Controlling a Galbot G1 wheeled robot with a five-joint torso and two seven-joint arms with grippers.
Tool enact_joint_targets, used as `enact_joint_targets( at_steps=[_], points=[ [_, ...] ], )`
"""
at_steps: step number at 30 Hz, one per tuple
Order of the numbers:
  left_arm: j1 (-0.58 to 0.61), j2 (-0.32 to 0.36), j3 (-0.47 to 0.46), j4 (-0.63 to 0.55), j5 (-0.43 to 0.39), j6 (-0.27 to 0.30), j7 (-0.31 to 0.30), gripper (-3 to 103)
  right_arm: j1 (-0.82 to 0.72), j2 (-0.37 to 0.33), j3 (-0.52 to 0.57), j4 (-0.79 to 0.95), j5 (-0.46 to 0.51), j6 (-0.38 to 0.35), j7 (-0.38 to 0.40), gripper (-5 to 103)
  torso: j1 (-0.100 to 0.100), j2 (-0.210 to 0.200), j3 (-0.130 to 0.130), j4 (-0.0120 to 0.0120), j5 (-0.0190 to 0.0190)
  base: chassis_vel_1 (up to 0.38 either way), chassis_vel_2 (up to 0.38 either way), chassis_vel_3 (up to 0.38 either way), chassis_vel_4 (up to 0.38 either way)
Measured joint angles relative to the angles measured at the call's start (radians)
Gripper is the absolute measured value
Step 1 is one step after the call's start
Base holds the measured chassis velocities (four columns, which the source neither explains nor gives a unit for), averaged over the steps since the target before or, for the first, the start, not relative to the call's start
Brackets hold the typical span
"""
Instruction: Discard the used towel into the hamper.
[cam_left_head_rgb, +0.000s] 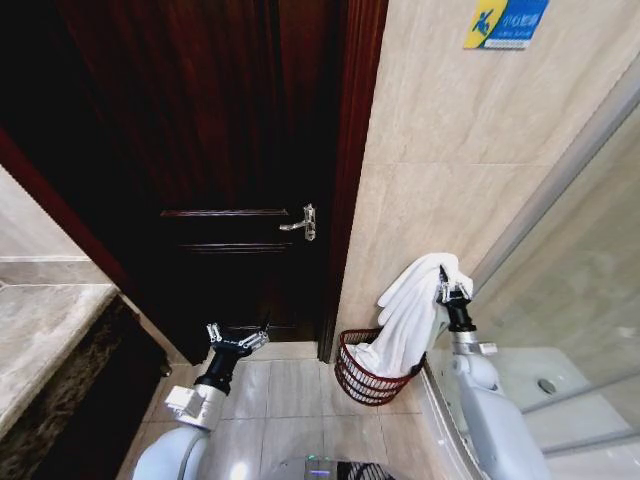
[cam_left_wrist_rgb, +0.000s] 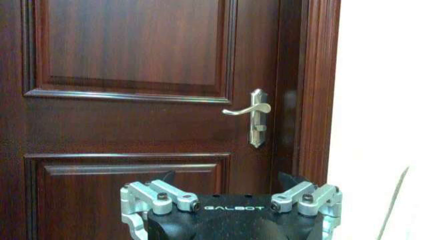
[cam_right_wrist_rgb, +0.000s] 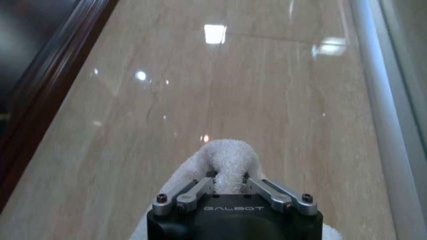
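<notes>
right tool pinching towel, hamper below

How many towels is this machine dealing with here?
1. The white towel is pinched in the right gripper, draping down into the hamper by the wall. Others could lie hidden beneath it.

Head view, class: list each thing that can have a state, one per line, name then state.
Door: closed.
Towel: held up, its lower end inside the hamper.
Hamper: upright on the floor.
Right gripper: shut on the towel.
Left gripper: open, empty, facing the door.
</notes>
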Motion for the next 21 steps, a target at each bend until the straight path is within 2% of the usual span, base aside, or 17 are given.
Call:
enact_joint_targets(
  at_steps=[4, 21],
  points=[
    [0.000, 0.000, 0.000, 0.000, 0.000, 0.000, 0.000, 100, -0.006, 0.006, 0.003, -0.010, -0.053, 0.000, 0.042, 10, 0.000, 0.000, 0.000, -0.0001, 0.0000, 0.000, 0.000, 0.000, 0.000],
    [0.000, 0.000, 0.000, 0.000, 0.000, 0.000, 0.000, 100, -0.031, 0.026, 0.000, -0.015, -0.038, 0.000, 0.015, 10, 0.000, 0.000, 0.000, 0.0000, 0.0000, -0.019, 0.017, 0.025, -0.021]
  ],
)
